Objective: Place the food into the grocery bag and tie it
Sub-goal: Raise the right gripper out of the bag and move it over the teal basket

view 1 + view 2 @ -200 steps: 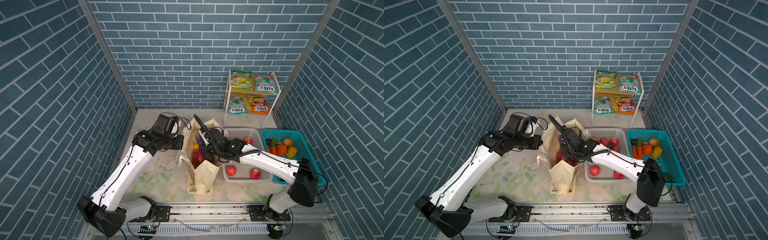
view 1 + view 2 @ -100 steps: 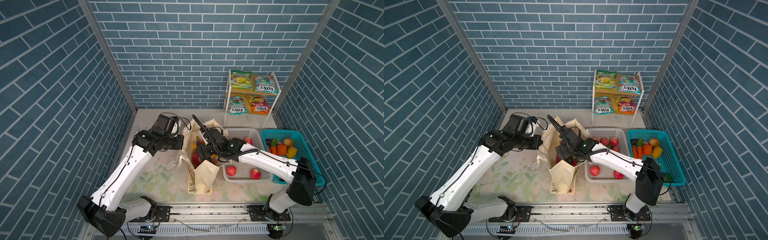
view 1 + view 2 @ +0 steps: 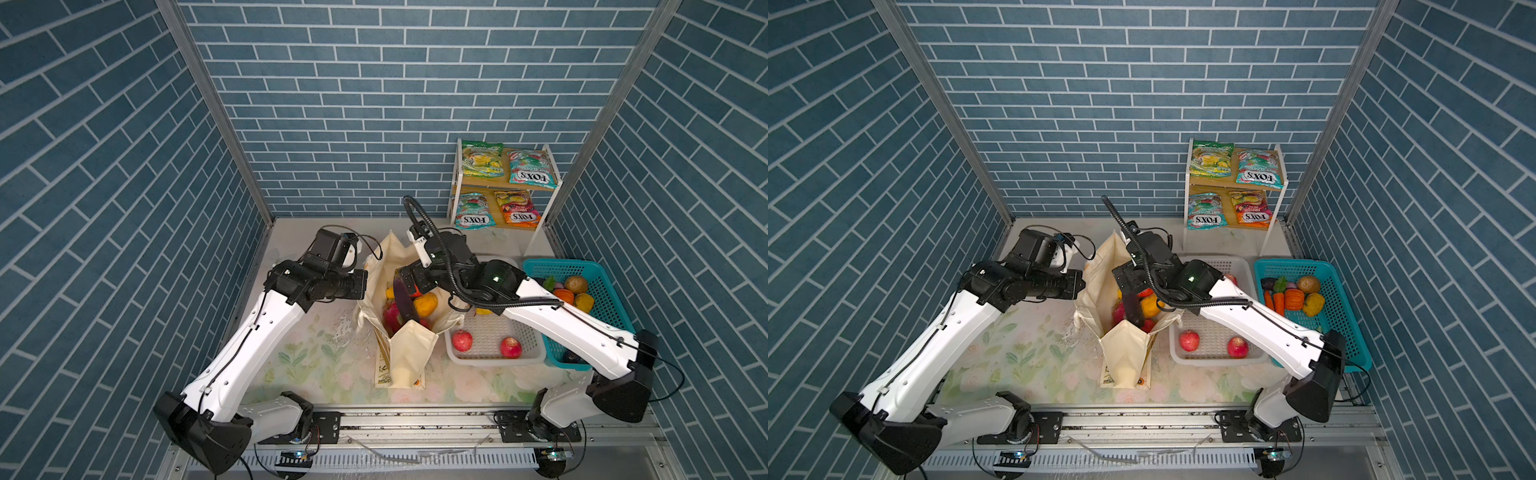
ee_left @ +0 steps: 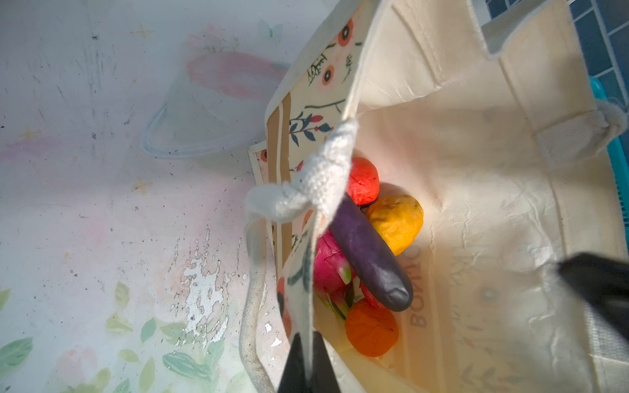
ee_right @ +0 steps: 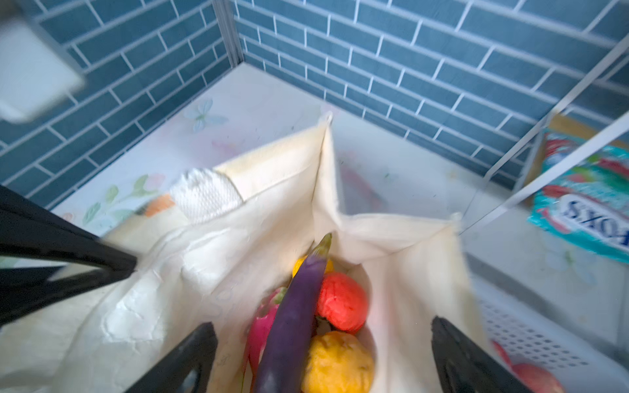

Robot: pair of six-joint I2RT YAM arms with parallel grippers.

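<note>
Right wrist view: the eggplant (image 5: 292,316) has just been released below the spread right hand (image 5: 321,357) into the grocery bag (image 5: 408,245), which is pinched by the left hand (image 4: 307,343).

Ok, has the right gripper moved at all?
Yes. The right gripper has lifted from the grocery bag, shifting toward the snack shelf, and left the eggplant inside.

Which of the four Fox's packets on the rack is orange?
The lower-right packet on the rack, in both top views. The lower-left packet and upper-right packet are teal; the upper-left packet is yellow-green.
</note>
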